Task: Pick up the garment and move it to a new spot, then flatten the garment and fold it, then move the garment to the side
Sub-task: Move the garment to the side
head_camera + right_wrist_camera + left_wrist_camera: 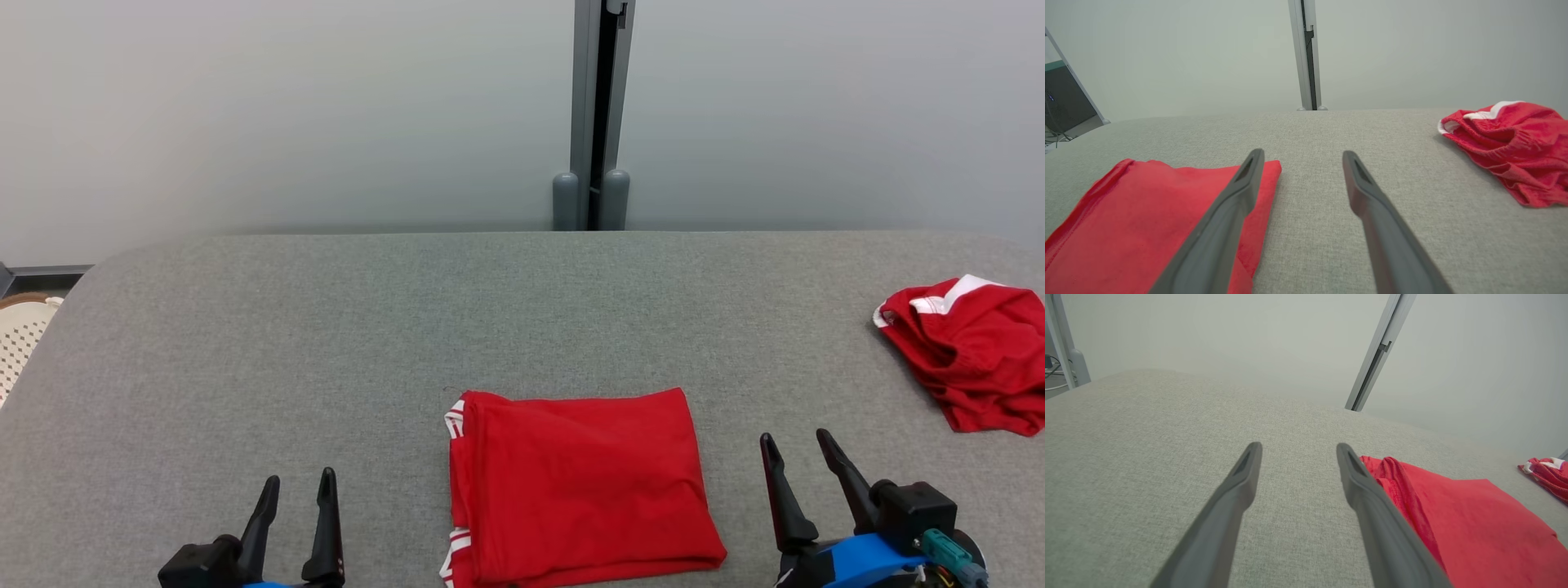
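The folded red garment (575, 486) (white trim) lies bottom centre. The left gripper (300, 479) and right gripper (793, 437) flank it, fingers apart.

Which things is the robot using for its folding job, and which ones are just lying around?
For the job: folded red garment, lying flat between the open left gripper and open right gripper; grey table under it.
Just lying about: crumpled red garment near the table's right edge, touched by nothing; white thing with holes past the left edge; grey post behind.
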`<state>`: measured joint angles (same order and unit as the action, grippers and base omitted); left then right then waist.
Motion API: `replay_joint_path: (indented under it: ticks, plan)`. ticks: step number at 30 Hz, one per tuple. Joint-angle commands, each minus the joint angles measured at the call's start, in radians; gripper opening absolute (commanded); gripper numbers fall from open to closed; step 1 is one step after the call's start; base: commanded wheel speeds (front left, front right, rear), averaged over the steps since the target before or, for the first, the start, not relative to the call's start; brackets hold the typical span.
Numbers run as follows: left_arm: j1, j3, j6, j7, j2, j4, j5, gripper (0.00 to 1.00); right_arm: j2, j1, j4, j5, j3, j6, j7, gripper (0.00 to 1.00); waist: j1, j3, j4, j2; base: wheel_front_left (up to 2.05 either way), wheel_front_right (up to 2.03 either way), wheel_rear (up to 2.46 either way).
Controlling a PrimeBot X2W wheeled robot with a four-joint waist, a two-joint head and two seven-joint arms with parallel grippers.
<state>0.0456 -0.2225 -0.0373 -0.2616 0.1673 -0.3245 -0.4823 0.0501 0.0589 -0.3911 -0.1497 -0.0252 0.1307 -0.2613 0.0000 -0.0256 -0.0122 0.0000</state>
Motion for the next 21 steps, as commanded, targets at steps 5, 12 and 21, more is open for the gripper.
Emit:
replay_joint_path:
  ticks: [5,12,21]
  plan:
    - [-0.006,0.012,-0.008,-0.005,-0.005,-0.007,0.013,1.00,0.001,0.021,-0.009,0.008,0.004,0.000,-0.003,1.00,0.0000,0.004,0.005,0.0000,0.00,0.00,0.00]
    - [-0.017,0.029,-0.002,-0.005,0.007,0.000,0.028,1.00,0.001,0.113,0.007,0.053,0.022,0.000,0.097,1.00,0.0000,0.018,0.020,0.0000,0.00,0.00,0.00]
    - [-0.037,0.028,0.003,-0.005,0.013,0.005,0.043,1.00,0.001,0.193,-0.022,0.121,0.018,0.000,0.405,1.00,0.0000,0.076,0.077,0.0000,0.00,0.00,0.00]
